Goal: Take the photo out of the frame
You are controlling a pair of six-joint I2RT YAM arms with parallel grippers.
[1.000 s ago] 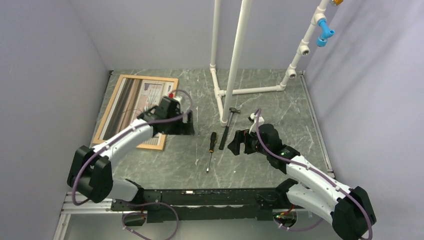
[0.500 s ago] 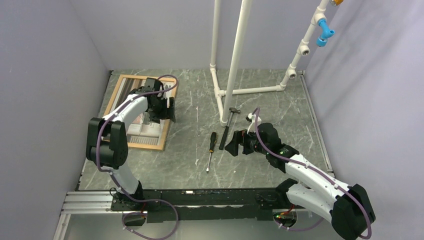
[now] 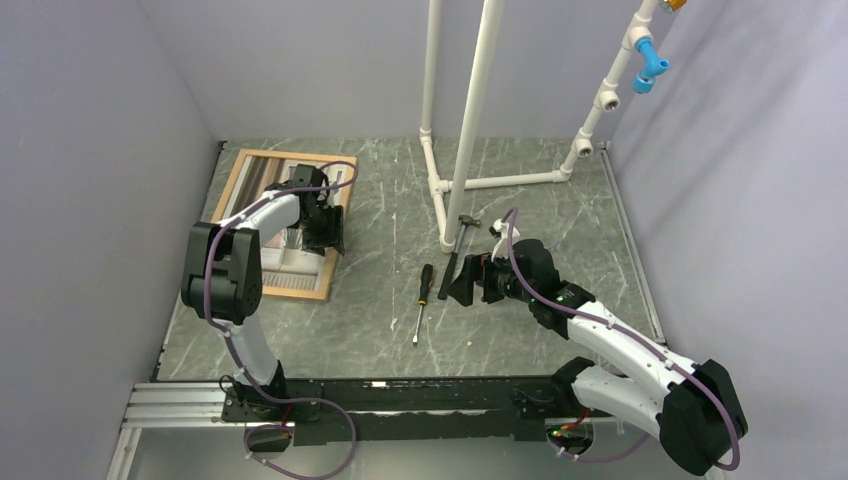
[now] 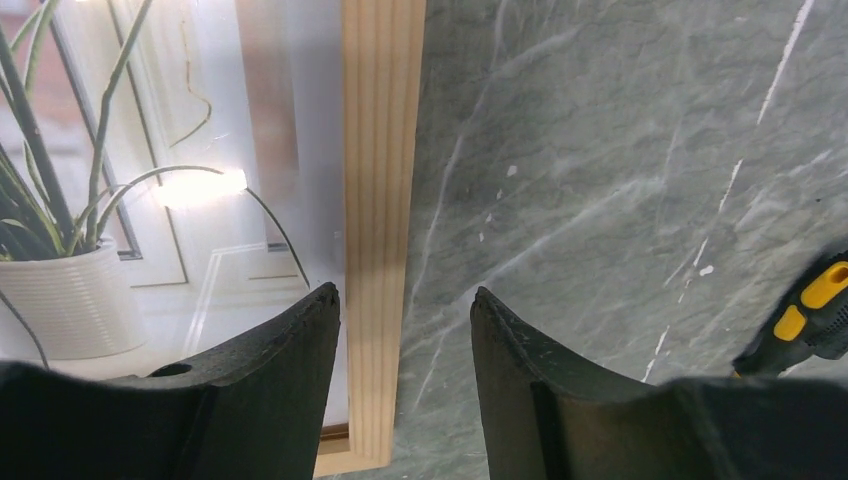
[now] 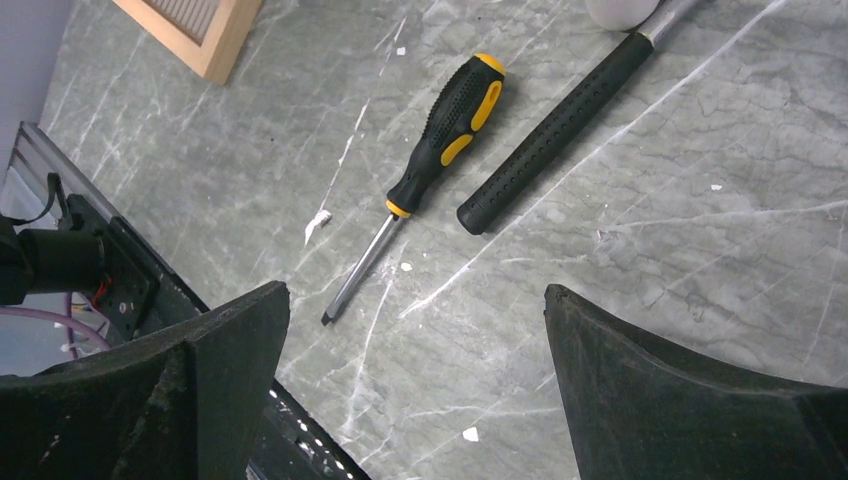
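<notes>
Now the frame lies flat at the far left of the table. The photo is inside it, under a shiny clear sheet. The left gripper is low over the frame's right side. Its fingers are about half open, one on each side of that side, and they hold nothing. The right gripper is wide open and holds nothing. It hangs over the table near a screwdriver and a hammer.
</notes>
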